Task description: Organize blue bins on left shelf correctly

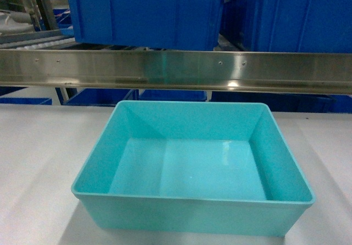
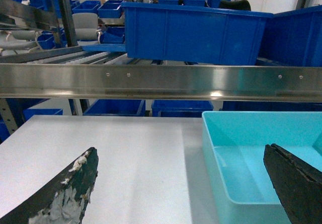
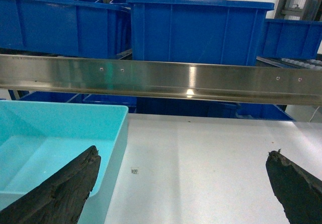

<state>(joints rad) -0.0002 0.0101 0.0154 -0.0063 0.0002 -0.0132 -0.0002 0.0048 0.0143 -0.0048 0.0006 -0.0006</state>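
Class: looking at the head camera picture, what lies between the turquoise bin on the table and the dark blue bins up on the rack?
In the head view, a shiny steel rail crosses between the turquoise bin and the dark blue bins.

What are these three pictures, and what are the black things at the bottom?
They come from a robot with two arms. One camera sits up high, looking down at a light turquoise bin on a white table. It is empty. The other two cameras ride on the wrists. The black shapes are fingers of the left hand and the right hand. Both hands are open and hold nothing. Behind is a shiny steel shelf with darker blue bins on it.
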